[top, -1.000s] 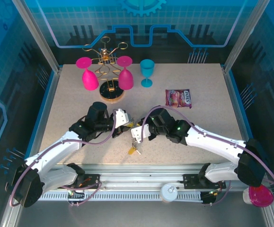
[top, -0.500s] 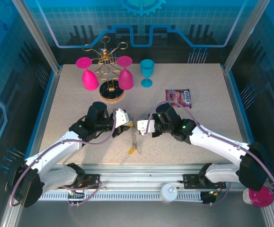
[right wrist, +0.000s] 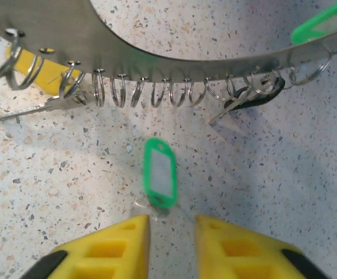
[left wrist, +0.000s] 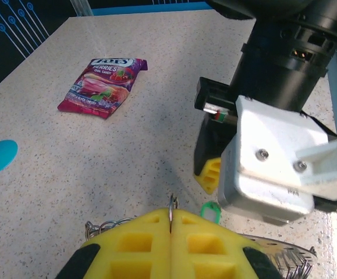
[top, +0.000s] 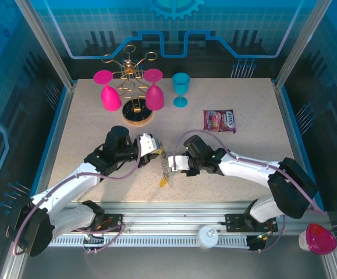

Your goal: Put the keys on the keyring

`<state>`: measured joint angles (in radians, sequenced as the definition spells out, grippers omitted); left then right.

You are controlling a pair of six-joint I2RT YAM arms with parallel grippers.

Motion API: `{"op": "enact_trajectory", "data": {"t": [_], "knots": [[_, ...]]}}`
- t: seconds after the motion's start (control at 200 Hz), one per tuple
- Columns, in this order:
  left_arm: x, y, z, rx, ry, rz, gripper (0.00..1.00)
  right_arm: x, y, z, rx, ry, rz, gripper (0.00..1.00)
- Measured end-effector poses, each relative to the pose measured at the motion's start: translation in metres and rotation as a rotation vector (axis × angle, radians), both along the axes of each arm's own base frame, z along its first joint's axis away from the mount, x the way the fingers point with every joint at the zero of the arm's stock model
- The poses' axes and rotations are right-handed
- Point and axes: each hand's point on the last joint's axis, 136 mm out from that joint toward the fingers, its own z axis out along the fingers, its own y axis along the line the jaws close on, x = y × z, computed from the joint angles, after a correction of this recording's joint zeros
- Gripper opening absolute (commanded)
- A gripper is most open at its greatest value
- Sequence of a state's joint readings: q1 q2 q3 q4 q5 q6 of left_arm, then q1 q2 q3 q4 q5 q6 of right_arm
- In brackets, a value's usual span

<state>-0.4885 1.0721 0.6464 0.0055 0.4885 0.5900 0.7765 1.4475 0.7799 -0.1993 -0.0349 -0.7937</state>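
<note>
The keyring (right wrist: 174, 58), a grey metal band edged with wire coils, arcs across the top of the right wrist view. On it hang a yellow key (right wrist: 34, 65), a black key (right wrist: 254, 96) and a green tag (right wrist: 322, 24). My left gripper (left wrist: 171, 224) is shut on the keyring's thin edge (left wrist: 171, 204). From above, the keyring (top: 165, 166) hangs below the left gripper (top: 156, 152), with the yellow key (top: 163, 183) lowest. My right gripper (right wrist: 172, 232) is open. A blurred green key tag (right wrist: 159, 172) sits just beyond its fingertips, touching neither.
A candy packet (top: 219, 121) lies at the right of the table. At the back stand a gold glass rack (top: 134, 87) with two pink glasses and a blue cup (top: 181, 89). A pink cup (top: 316, 238) sits off the table's near right corner.
My right gripper has opened and let go of the green key tag, and its arm has swung so the wrist lies lower. The left gripper has kept its grip on the keyring.
</note>
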Motion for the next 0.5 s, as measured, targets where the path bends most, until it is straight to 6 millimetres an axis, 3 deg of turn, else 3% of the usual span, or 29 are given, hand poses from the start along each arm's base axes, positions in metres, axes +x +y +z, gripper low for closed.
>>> {"op": "enact_trajectory", "data": {"t": [0.115,0.205,0.35,0.5], "knots": [[-0.002,-0.001,-0.002,-0.002,-0.01,-0.015,0.0,0.004,-0.001,0.021,0.118,0.052,-0.037,0.38],[-0.003,-0.003,0.001,-0.014,-0.022,-0.031,0.0,0.008,0.004,0.052,0.246,0.066,-0.045,0.38],[-0.007,-0.005,0.004,-0.035,-0.038,-0.059,0.0,0.008,0.027,0.103,0.44,0.067,0.022,0.38],[-0.013,-0.008,0.006,-0.058,-0.046,-0.092,0.0,0.001,0.041,0.125,0.551,0.099,0.08,0.38]]}}
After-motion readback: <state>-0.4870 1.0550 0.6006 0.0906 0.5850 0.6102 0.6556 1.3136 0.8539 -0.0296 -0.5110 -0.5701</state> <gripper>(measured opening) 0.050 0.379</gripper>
